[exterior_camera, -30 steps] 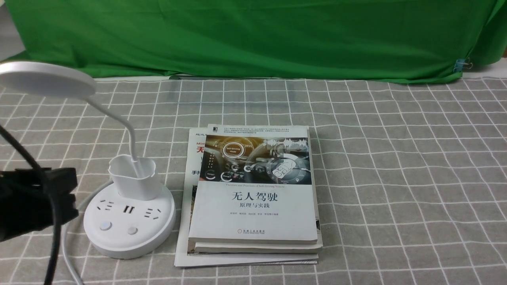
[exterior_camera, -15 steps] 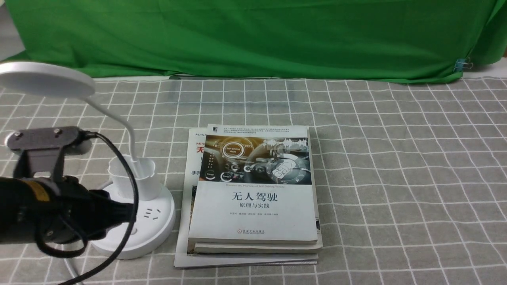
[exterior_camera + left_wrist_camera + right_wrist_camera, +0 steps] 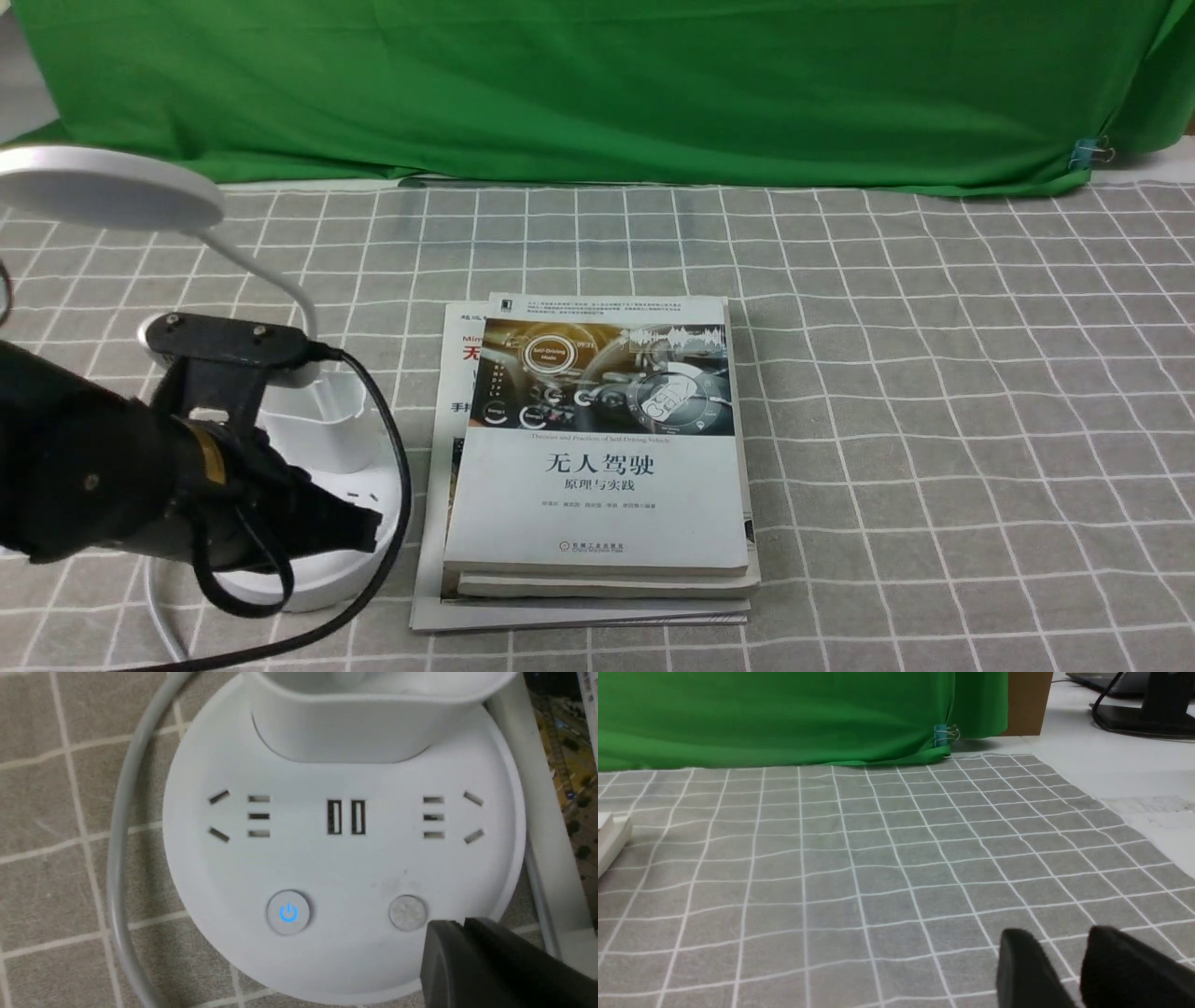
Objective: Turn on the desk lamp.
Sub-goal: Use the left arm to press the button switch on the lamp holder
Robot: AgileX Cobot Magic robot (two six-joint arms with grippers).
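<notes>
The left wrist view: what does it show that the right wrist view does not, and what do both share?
Only the left wrist view shows the lamp base, with its glowing power button, plain grey button, USB ports and a grey cable.

Only the right wrist view shows the green curtain, a blue binder clip and a brown panel.

Both show the grey checked tablecloth and dark fingers of a tool.
</notes>
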